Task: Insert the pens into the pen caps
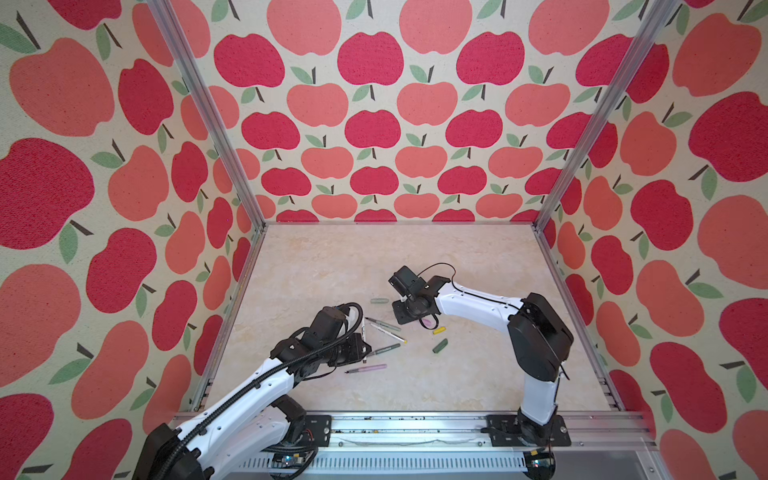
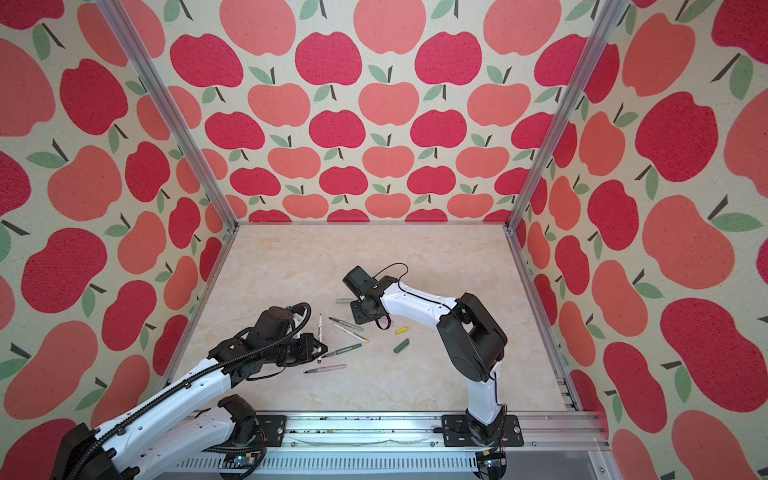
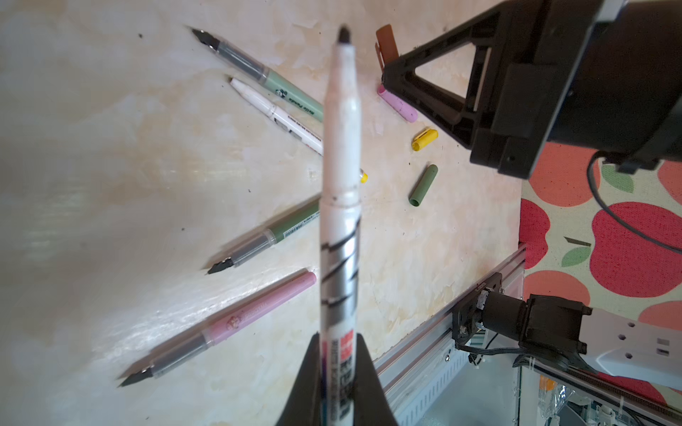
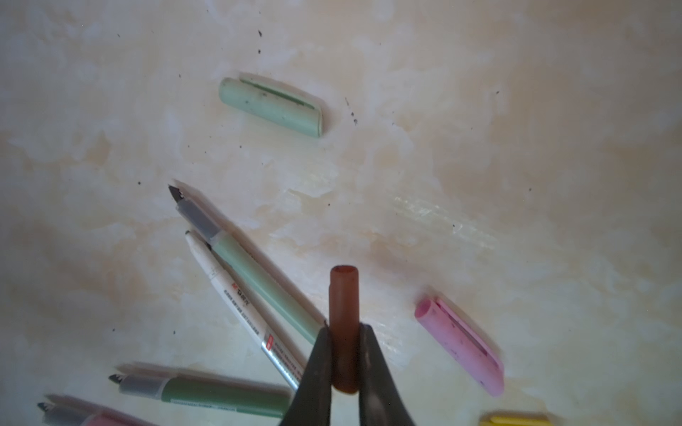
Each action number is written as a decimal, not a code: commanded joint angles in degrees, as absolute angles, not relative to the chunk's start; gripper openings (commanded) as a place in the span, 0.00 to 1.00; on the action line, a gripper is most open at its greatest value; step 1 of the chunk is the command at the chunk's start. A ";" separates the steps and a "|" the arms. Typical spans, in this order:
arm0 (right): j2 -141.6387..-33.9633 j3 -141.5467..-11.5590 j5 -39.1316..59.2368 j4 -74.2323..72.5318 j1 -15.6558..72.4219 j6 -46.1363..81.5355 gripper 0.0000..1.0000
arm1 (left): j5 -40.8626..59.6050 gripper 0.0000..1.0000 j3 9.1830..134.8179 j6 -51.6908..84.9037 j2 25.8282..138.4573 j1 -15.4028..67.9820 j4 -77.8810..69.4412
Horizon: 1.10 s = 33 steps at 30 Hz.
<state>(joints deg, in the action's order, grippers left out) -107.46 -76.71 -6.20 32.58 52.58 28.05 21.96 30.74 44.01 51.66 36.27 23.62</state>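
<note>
My left gripper (image 3: 337, 343) is shut on the white pen (image 3: 341, 184), whose dark tip points away from the jaws. My right gripper (image 4: 344, 332) is shut on the brown cap (image 4: 344, 313), open end outward. In a top view the left gripper (image 1: 365, 345) and right gripper (image 1: 401, 309) hang apart above the table. On the table lie the pale green pen (image 3: 280, 92), the white and yellow pen (image 3: 280, 118), the dark green pen (image 3: 288, 230) and the pink pen (image 3: 240, 324). Loose caps: pale green (image 4: 271, 107), pink (image 4: 459, 346), yellow (image 3: 424, 139), dark green (image 3: 423, 185).
The marbled table (image 1: 457, 374) is walled on three sides by apple-print panels. A metal rail (image 1: 415, 428) with both arm bases runs along the front edge. The pens lie fanned between the two arms, and the caps lie nearer the right arm.
</note>
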 commanded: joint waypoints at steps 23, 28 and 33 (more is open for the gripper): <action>-110.59 -74.27 -3.43 30.10 47.99 26.28 0.25 | 18.98 0.00 33.13 44.38 55.29 39.77 18.72; -108.46 -74.45 -4.14 30.50 48.08 27.62 0.32 | 18.85 0.00 32.52 44.65 54.29 39.75 18.63; -106.37 -75.18 -3.84 31.81 49.41 28.12 0.41 | 17.82 0.00 32.15 44.56 52.94 39.77 18.79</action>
<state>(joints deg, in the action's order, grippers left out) -109.25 -74.22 -3.09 29.63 48.51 27.51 19.55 32.21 44.18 54.26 39.42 19.86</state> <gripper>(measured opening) 0.397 0.127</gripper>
